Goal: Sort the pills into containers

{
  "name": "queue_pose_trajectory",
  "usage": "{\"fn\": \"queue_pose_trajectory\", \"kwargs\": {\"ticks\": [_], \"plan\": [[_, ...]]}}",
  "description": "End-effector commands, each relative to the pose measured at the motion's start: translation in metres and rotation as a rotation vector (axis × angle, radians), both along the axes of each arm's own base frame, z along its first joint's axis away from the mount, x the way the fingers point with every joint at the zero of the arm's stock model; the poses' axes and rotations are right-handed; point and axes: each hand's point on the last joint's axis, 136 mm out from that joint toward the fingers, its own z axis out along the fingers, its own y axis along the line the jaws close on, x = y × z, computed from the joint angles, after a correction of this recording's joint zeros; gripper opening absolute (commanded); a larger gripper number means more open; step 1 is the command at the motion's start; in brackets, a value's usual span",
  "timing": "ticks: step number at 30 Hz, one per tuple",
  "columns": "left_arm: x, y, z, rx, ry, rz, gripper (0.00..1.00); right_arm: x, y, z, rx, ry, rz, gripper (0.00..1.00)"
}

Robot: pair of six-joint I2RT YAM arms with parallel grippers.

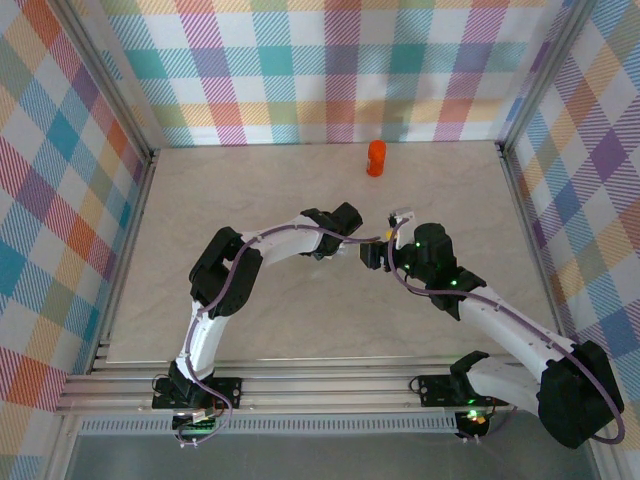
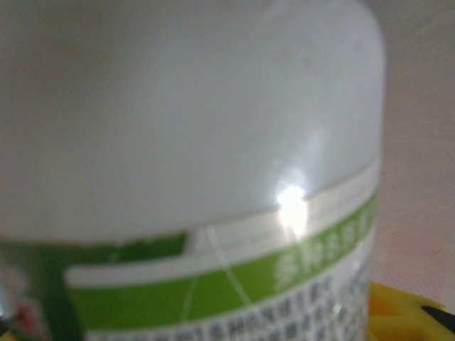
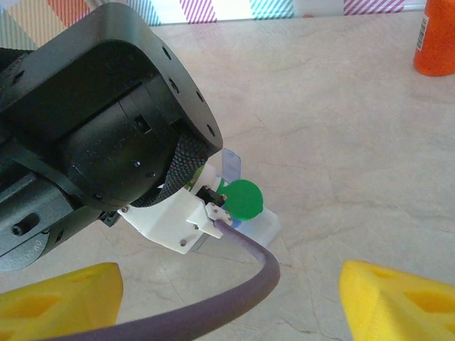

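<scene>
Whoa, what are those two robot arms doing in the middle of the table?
The left gripper seems to be holding a whitish plastic bottle with a green cap, close against a flat, see-through blue box in the middle of the table. The right gripper hangs open just beside them, holding nothing. An orange cylindrical pill bottle stands by itself near the far edge.

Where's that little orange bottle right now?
In the overhead view, the orange bottle stands upright at the far end of the table, close to the checked back wall, a little right of centre and well beyond both arms.
</scene>
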Motion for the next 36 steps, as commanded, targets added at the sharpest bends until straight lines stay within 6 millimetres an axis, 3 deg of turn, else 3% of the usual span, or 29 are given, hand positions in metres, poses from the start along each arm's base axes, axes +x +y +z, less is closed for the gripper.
{"fn": "queue_pose_trajectory", "kwargs": {"ticks": [1, 12, 18, 36], "plan": [[-0.007, 0.005, 0.014, 0.041, 0.027, -0.032, 0.00, 0.000, 0.001, 0.007, 0.030, -0.021, 0.003, 0.79], [-0.001, 0.016, 0.025, -0.040, 0.030, 0.019, 0.00, 0.001, 0.002, 0.003, 0.027, -0.014, 0.005, 0.79], [0.002, 0.018, 0.022, -0.058, 0.037, 0.036, 0.00, 0.002, 0.003, 0.002, 0.024, -0.011, 0.006, 0.79], [0.008, 0.024, -0.010, 0.089, 0.058, -0.021, 0.00, 0.002, 0.003, 0.002, 0.026, -0.008, 0.009, 0.79]]}}
